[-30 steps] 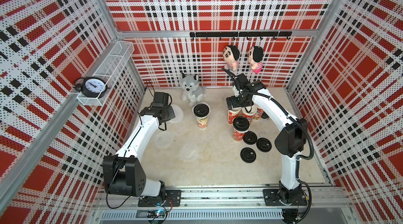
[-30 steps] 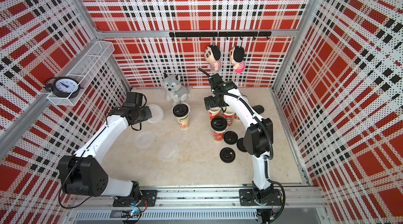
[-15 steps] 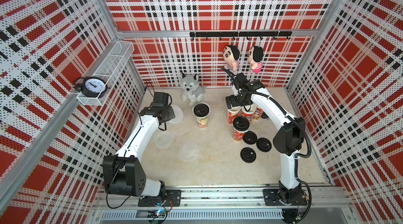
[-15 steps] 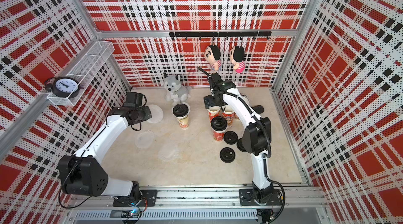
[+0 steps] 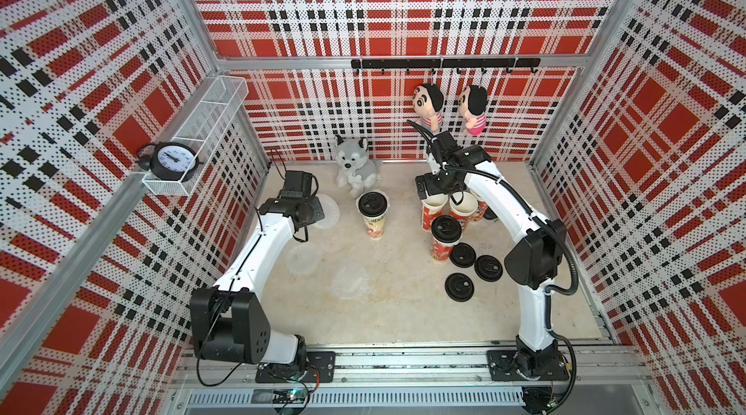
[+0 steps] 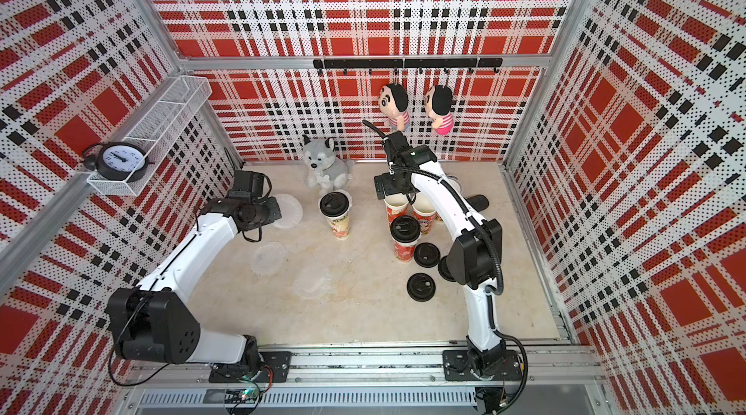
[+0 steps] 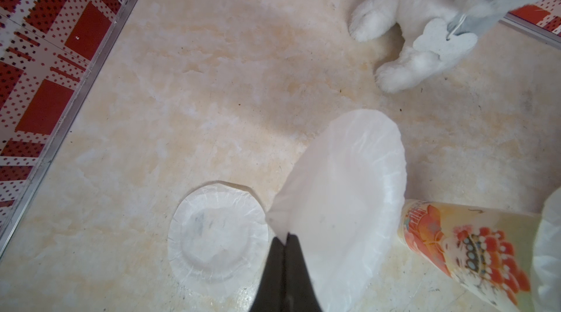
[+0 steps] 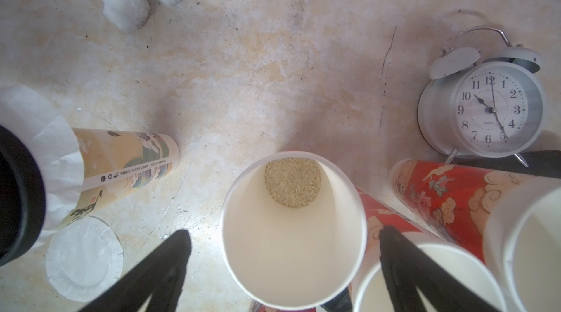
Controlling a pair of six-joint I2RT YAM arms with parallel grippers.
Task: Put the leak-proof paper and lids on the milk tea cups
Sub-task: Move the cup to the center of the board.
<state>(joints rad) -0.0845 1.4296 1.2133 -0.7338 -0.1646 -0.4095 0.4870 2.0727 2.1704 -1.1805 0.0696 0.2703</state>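
Left wrist: left gripper (image 7: 285,236) fingers shut, pinching a leak-proof paper sheet (image 7: 343,192) by its crinkly rim. Sheet hanging clear of the table (image 7: 212,82), spare sheet (image 7: 217,234) lying flat nearby.

Chg vs a moment ago: almost nil. L arm holding pos, R elbow shifting a touch. So pick looks done, transfer isn't starting yet.

Right wrist: right gripper (image 8: 285,231) jaws spread wide either side of an open cup (image 8: 293,265), gripping nothing, prob waiting to steady it.

In a top view: black lids (image 5: 459,287), lidded red cup (image 5: 444,237), lidded cream cup (image 5: 373,215), plush husky (image 5: 357,162) by back wall (image 5: 363,130).

Room: side wall (image 7: 45,67) sitting near L gripper. Mid-floor open. Cream cup standing btw held sheet and open cups (image 5: 463,203), so going over it looks safest.
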